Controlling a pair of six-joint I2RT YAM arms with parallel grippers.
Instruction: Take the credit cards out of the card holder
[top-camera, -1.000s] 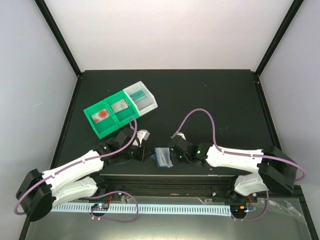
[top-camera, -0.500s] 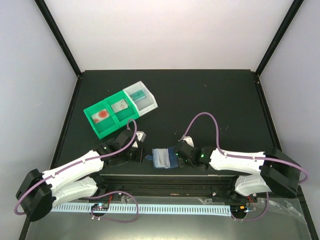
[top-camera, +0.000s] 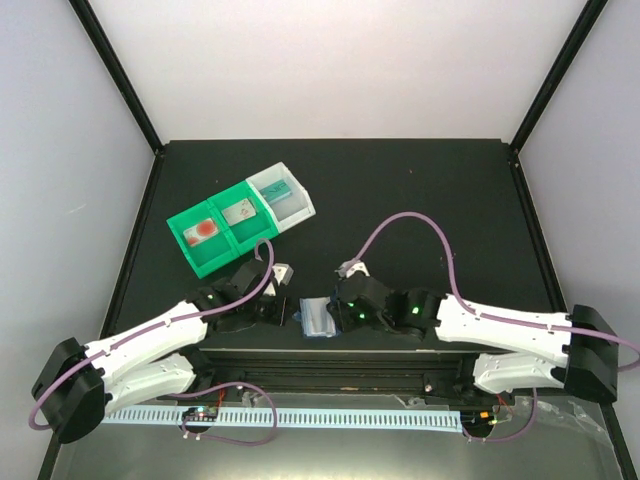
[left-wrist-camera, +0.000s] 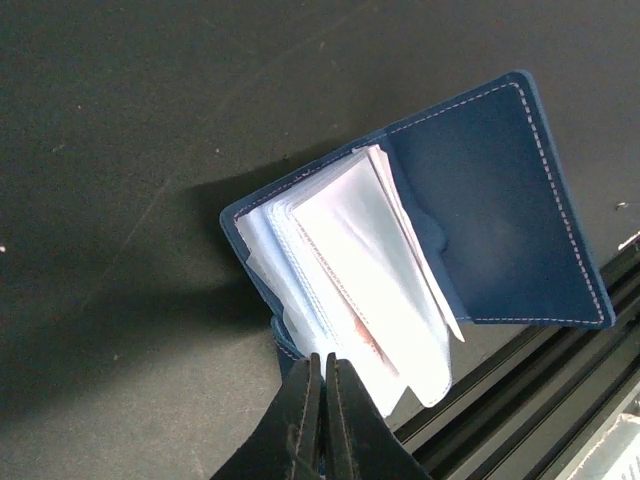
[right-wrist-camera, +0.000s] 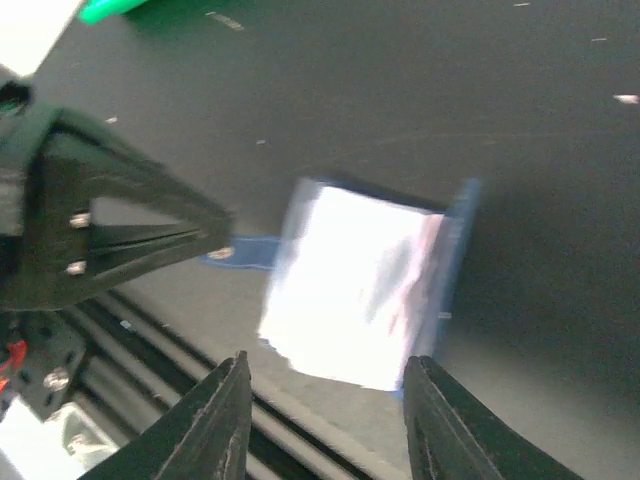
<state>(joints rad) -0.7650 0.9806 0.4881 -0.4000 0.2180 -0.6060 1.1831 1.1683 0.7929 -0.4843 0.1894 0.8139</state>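
Note:
The card holder (top-camera: 318, 316) lies open near the table's front edge, a blue cover with translucent pale sleeves fanned out. In the left wrist view the sleeves (left-wrist-camera: 365, 265) lie on the blue cover (left-wrist-camera: 490, 210), and a reddish card edge (left-wrist-camera: 368, 338) shows inside one sleeve. My left gripper (top-camera: 284, 309) (left-wrist-camera: 324, 366) is shut on the holder's left side. My right gripper (top-camera: 342, 312) (right-wrist-camera: 328, 364) is open, its fingers on either side of the holder's end (right-wrist-camera: 360, 280), well above it. The holder's blue tab (right-wrist-camera: 238, 252) shows at the left gripper.
A green compartment tray (top-camera: 213, 257) with a white end bin (top-camera: 296, 205) stands behind the left arm; a card with a red patch (top-camera: 205, 228) and another card (top-camera: 238, 212) lie in it. A black metal rail (top-camera: 330, 350) runs just in front of the holder.
My right gripper drew back to the right, then came left again over the holder's right end. The left gripper has hardly moved and stays shut on the holder.

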